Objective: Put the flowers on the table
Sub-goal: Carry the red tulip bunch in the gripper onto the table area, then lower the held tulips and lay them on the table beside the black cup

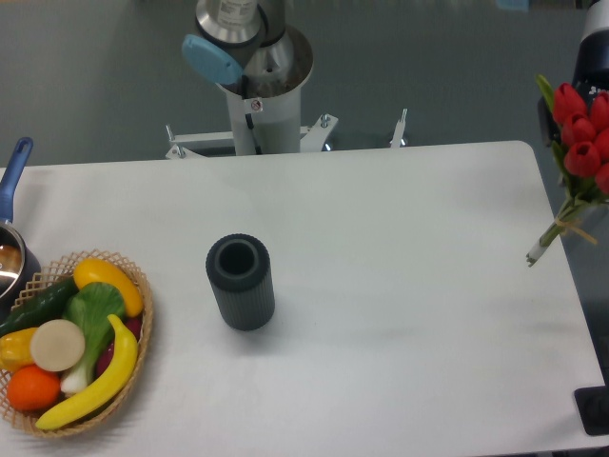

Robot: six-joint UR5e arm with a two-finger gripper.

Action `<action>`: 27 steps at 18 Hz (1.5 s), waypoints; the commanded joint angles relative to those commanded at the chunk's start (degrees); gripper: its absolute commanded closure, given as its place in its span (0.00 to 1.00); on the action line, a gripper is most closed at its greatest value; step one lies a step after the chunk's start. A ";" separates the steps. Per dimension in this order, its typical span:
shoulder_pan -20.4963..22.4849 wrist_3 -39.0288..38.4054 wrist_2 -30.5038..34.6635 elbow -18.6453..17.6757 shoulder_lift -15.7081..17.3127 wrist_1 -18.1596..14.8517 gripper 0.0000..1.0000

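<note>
Red tulip flowers on tied green stems [580, 162] tilted at right edge above large white table [400, 286]. Dark ribbed cylindrical vase [240, 282] upright mid-table. Woven wicker basket of fruit and vegetables [133, 381] front-left.

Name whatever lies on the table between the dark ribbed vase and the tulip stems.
Nothing: the fixed camera shows bare white table between the vase and the flowers.

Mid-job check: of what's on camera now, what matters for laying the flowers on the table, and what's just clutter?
Belongs to the job:
- flowers, at the right edge, stem ends over the table's right side
- table

Just lying about:
- dark ribbed cylinder vase, upright
- wicker basket of fruit and vegetables
- blue-handled pot, far left

The end effector itself is not clearly visible.
</note>
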 joint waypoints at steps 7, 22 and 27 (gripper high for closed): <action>-0.44 -0.35 3.96 -0.88 0.96 -0.09 0.49; -10.27 -3.78 39.87 -5.01 8.35 -0.97 0.49; -16.08 -3.78 52.45 -6.50 8.61 -1.23 0.49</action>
